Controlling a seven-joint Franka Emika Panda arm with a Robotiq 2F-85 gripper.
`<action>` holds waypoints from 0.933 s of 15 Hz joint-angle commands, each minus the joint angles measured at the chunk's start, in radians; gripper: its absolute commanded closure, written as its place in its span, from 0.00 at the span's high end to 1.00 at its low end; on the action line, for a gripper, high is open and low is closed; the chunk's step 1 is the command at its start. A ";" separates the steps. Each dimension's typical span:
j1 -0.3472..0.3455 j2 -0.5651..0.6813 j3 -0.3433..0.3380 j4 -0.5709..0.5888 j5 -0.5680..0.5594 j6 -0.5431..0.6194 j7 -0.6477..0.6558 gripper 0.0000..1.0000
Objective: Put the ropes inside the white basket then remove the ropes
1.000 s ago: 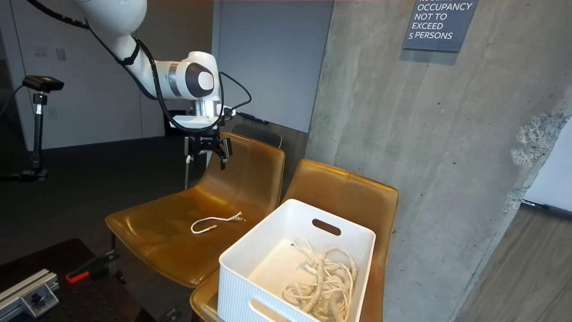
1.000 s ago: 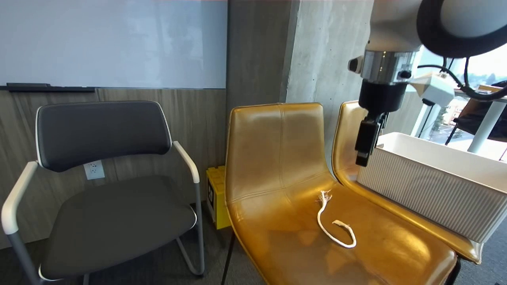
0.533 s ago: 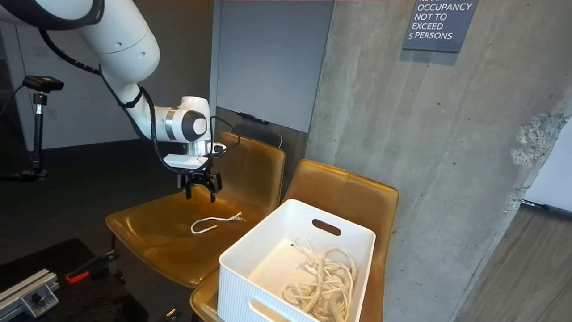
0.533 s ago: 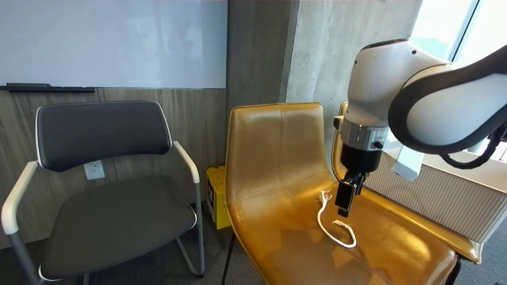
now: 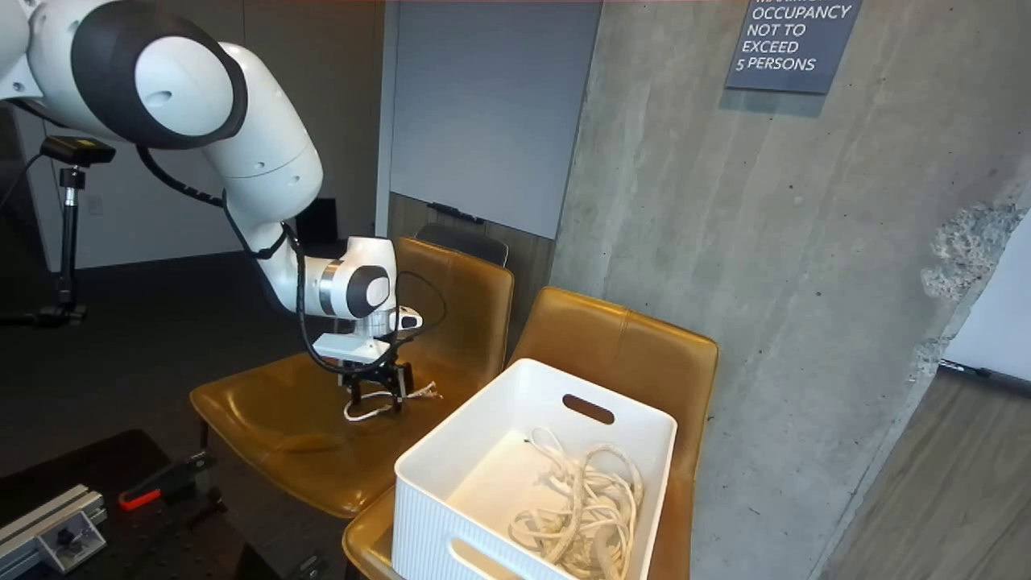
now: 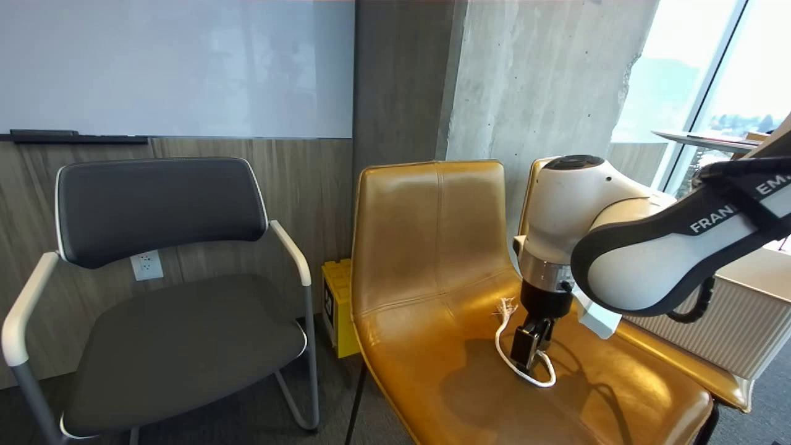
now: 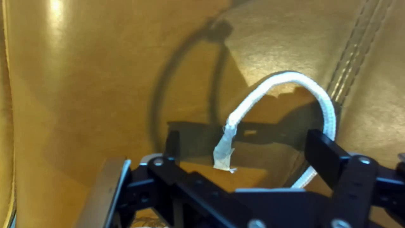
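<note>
A short white rope [image 6: 498, 340] lies bent on the tan chair seat, one end frayed and the other taped. My gripper [image 7: 245, 142] is low over it, pointing down, jaws wide apart. In the wrist view the taped end [image 7: 223, 155] lies between the fingers, and the right finger [image 7: 322, 155] covers part of the rope's curve. Nothing is gripped; whether the fingertips touch the seat I cannot tell. More ropes [image 5: 580, 507] lie as a cream tangle inside the white basket [image 5: 427, 515], which in both exterior views stands on the adjoining chair.
The tan chair's backrest [image 6: 432, 228] rises behind the gripper. The basket's chair [image 5: 620, 322] backs onto a concrete pillar [image 5: 805, 282]. A grey armchair [image 6: 179, 358] and a yellow box [image 6: 340, 303] stand farther off. Metal profile [image 5: 48, 524] lies on a dark table.
The arm has come down from well above the chair until the open gripper is over the short rope. The ropes and the basket have not moved.
</note>
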 commanded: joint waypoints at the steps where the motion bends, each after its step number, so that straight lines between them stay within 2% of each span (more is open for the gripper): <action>1: 0.005 0.053 0.018 0.067 0.040 0.001 -0.009 1.00; 3: 0.010 0.066 0.028 0.076 0.051 0.000 -0.011 1.00; 4: 0.011 0.072 0.032 0.080 0.057 0.000 -0.012 0.97; 5: 0.012 0.076 0.035 0.083 0.064 -0.002 -0.013 0.74; 7: 0.012 0.083 0.032 0.088 0.067 -0.007 -0.014 0.69; 14: 0.004 0.085 0.030 0.100 0.080 -0.022 -0.023 0.17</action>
